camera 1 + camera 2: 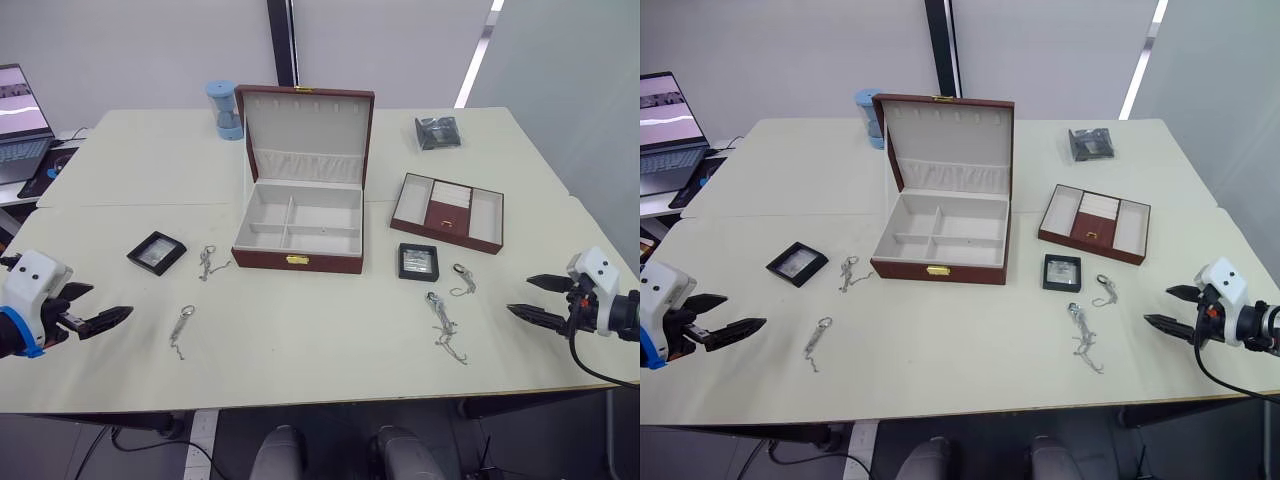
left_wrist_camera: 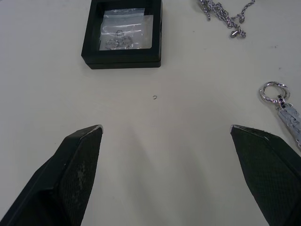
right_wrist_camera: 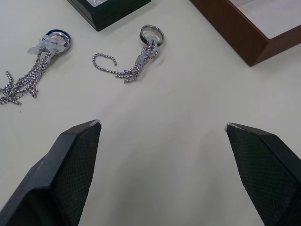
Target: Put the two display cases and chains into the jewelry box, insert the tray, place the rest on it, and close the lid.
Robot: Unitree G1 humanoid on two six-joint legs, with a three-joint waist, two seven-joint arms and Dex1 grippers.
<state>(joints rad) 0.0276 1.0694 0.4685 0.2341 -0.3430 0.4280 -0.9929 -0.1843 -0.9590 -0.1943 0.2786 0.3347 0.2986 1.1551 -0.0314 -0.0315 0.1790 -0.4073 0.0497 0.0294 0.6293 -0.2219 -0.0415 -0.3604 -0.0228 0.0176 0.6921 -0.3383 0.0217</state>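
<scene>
On the cream table (image 1: pixel 300 340), both pincers gape empty; left pincer (image 1: pixel 105 317) should straddle the display case (image 1: pixel 156 252) left of the jewelry box (image 1: pixel 298 235) squarely.

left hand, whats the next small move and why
Probably reach forward to the display case on the table. The left hand is open and holds nothing, the case lies just ahead of it, and the jewelry box stands open with empty compartments.
</scene>
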